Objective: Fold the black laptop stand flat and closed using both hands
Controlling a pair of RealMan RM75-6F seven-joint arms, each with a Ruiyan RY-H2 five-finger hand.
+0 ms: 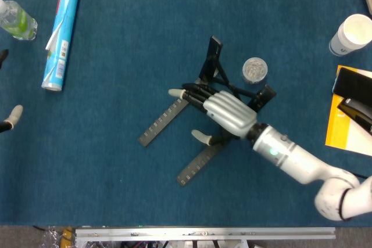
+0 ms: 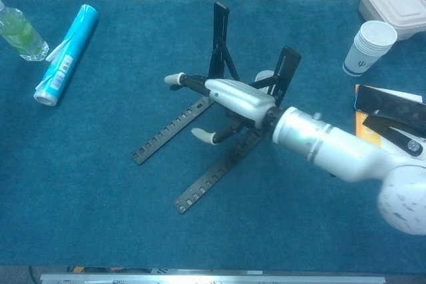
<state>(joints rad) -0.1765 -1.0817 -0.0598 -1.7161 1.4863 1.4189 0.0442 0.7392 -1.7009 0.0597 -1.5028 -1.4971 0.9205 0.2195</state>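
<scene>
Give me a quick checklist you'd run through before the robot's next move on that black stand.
1. Laptop stand folded flat: not ok, its two arms stand upright.
2. Right hand at the stand: ok, over its middle, fingers spread.
3. Right hand gripping it: no.
4. Left hand ready to help: not ok, far off at the table's edge.
5. Small round tin clear of the stand: not ok, close beside one upright.

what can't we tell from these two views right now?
- Right hand covers the laptop stand centre in both views: contact underneath is hidden.
- Left hand: head view's left edge cuts it to fingertips; chest view lacks it.
- Dark objects at the right edge: cropped, unidentifiable.
</scene>
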